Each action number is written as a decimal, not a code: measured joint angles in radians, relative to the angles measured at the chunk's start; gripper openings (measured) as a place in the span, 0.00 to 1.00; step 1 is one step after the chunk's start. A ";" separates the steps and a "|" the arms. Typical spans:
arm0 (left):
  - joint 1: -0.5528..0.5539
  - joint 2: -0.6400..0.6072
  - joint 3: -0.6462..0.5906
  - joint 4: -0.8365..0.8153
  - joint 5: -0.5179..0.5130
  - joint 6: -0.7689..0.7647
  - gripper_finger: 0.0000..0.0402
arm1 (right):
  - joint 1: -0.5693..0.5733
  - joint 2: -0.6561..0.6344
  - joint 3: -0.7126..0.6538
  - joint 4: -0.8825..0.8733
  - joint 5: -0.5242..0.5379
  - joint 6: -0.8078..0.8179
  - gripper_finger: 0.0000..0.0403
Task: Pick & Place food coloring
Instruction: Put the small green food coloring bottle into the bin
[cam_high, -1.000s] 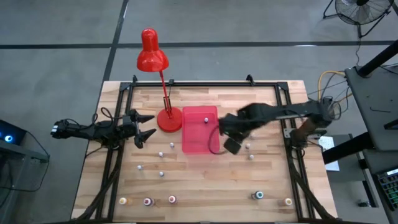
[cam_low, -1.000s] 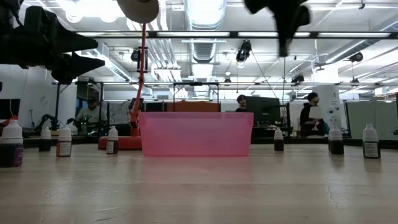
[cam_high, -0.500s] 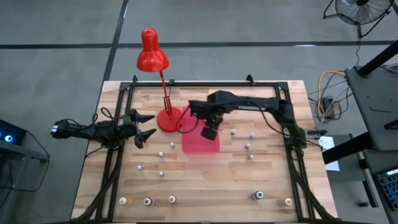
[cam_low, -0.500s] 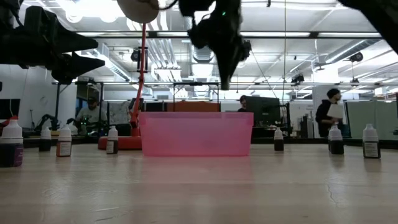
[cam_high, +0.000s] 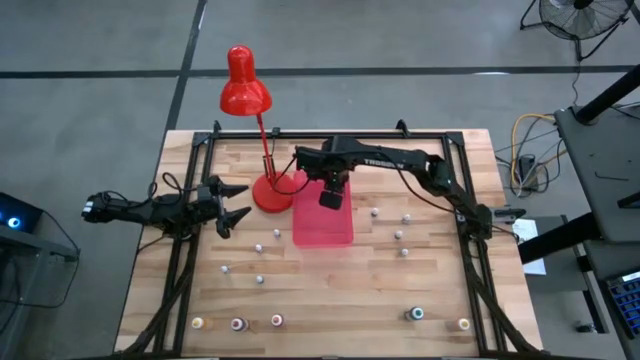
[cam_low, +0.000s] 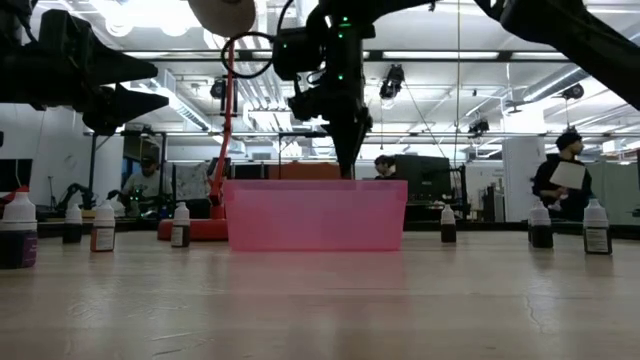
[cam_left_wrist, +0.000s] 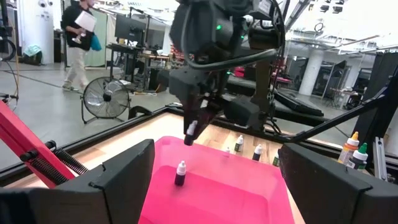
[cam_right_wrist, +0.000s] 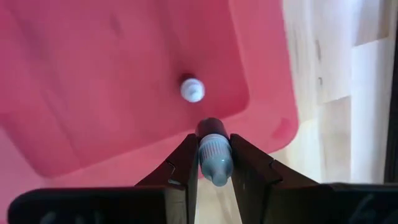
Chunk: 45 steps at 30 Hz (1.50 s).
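Observation:
My right gripper (cam_right_wrist: 212, 138) hangs over the far part of the translucent pink tray (cam_high: 322, 222), shut on a small food coloring bottle (cam_right_wrist: 213, 149). In the low view its fingertips (cam_low: 350, 165) stand just above the tray's rim (cam_low: 315, 185). Another white-capped bottle (cam_right_wrist: 192, 89) stands on the tray's floor. Several more bottles stand on the table left (cam_high: 258, 247) and right (cam_high: 398, 236) of the tray. My left gripper (cam_high: 235, 203) waits open at the table's left side. My right gripper pinches the bottle's pale cap end (cam_right_wrist: 215, 160) between its two fingers, which come from above and point down. The bottle hangs upright, its dark body (cam_right_wrist: 211, 127) reaching below the fingertips, clear of the tray's floor.
A red desk lamp (cam_high: 245, 90) stands with its round base (cam_high: 270, 192) just left of the tray; its stem rises close to my right arm. A row of bottles (cam_high: 238, 323) lines the near edge. A black frame (cam_high: 330, 135) borders the table.
My right gripper has carried the bottle from right of the tray toward the table's left and far edges, over the tray. It has sunk toward the rim and rolled about its own axis. The fingers stay shut on the bottle.

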 joint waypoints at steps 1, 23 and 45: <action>0.000 0.000 0.000 0.000 0.000 0.000 0.78 | -0.005 0.004 0.000 0.005 0.000 0.000 0.16; -0.001 0.000 0.000 0.000 0.000 0.000 0.78 | -0.032 0.066 -0.001 0.113 0.077 0.442 0.16; 0.000 0.000 0.000 0.000 0.000 0.000 0.78 | -0.050 0.113 -0.047 0.159 0.047 0.487 0.16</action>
